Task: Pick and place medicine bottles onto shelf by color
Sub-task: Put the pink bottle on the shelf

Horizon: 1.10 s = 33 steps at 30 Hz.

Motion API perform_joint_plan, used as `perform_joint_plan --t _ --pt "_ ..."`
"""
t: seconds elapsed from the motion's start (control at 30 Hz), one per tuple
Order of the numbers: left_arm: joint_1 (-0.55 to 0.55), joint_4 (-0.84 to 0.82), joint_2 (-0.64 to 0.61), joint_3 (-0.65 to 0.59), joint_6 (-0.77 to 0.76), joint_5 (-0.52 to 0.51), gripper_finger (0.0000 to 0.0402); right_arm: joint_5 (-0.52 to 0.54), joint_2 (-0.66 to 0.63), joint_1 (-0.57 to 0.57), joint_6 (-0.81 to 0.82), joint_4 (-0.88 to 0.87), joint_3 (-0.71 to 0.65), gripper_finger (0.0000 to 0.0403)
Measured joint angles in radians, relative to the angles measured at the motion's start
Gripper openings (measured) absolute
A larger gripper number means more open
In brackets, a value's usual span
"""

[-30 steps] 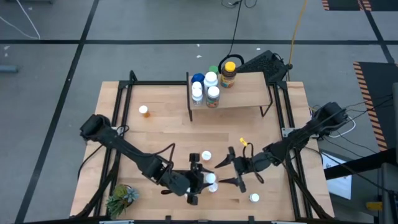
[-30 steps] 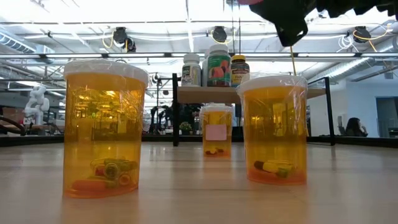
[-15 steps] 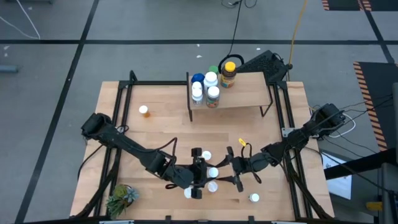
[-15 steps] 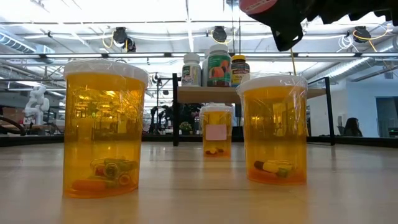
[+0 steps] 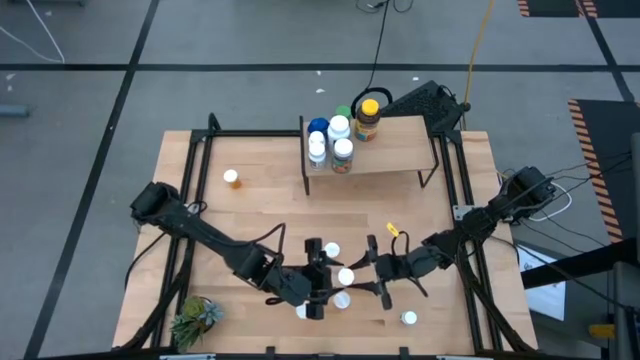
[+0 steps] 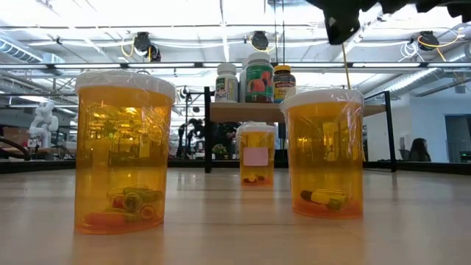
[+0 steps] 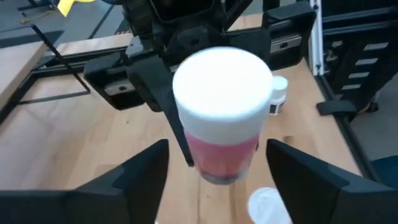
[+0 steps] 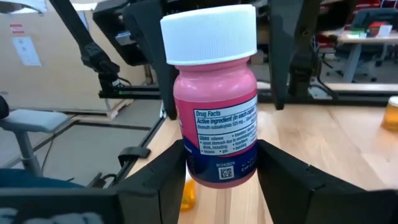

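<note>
A pink medicine bottle [image 8: 214, 112] with a white cap [image 5: 345, 277] is in the air over the table's near middle. My right gripper [image 5: 366, 272] is shut on it. My left gripper [image 5: 318, 280] faces it from the left, open. Its fingers [image 7: 140, 177] stand wide on either side of the bottle without touching. The shelf [image 5: 395, 150] at the far middle carries several medicine bottles [image 5: 338, 128] and a yellow-lidded jar [image 5: 367, 115]. Loose white-capped bottles [image 5: 342, 300] stand on the table below the grippers. My right gripper pinches the pink bottle's lower body [image 8: 186, 171] between its two fingers [image 8: 165, 183]. The fingers reach in about level from the table's right side. The bottle is lifted clear of the table, cap end up and free.
An orange bottle [image 5: 232, 178] stands at the far left of the table, another white-capped one [image 5: 408, 318] near the front edge and one [image 5: 332, 250] just beyond the grippers. A small plant [image 5: 195, 320] sits at the front left corner. Black frame rails [image 5: 190, 200] run along both sides.
My left gripper has moved toward the table's far edge and a little right, coming level with the right gripper. The pink bottle, seen at the top of the low view before, has risen out of that view.
</note>
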Motion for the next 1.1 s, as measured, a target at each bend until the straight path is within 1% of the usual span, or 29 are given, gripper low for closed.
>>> perform_joint_plan --t 0.13,0.2,0.27,0.37,0.63,0.73,0.8,0.87,1.0,1.1 --pt "0.000 0.009 0.000 0.000 0.001 0.000 0.0303 -0.007 0.000 -0.001 -0.004 0.010 0.000 0.0164" --pt "0.001 0.030 0.000 0.000 0.015 0.000 0.0305 -0.008 0.000 -0.001 -0.004 0.011 0.000 0.0164" --pt "0.001 0.041 0.000 0.000 0.022 0.000 0.0298 -0.008 0.000 0.003 -0.003 0.012 0.000 0.0165" --pt "0.007 0.038 0.000 0.000 0.020 0.001 0.0274 -0.008 0.000 0.003 -0.003 0.012 0.000 0.0165" --pt "0.023 0.027 0.000 0.000 0.002 0.041 0.0185 -0.007 0.000 0.002 -0.002 0.022 0.000 0.0166" --pt "0.026 0.003 0.000 0.000 -0.004 0.044 0.0166 0.001 0.000 0.002 0.010 0.004 0.000 0.0170" --pt "0.030 -0.022 0.000 0.000 -0.009 0.043 0.0164 0.034 -0.008 0.002 0.017 -0.020 0.000 0.0179" --pt "0.035 -0.047 0.000 0.000 -0.010 0.039 0.0166 0.074 -0.039 0.006 0.018 -0.081 0.000 0.0192" --pt "0.044 -0.110 0.001 -0.001 -0.030 0.035 0.0173 0.095 -0.164 0.008 0.027 -0.240 0.000 0.0227" --pt "0.055 -0.133 0.000 -0.001 -0.052 0.020 0.0174 0.099 -0.256 0.007 0.020 -0.305 0.000 0.0249"
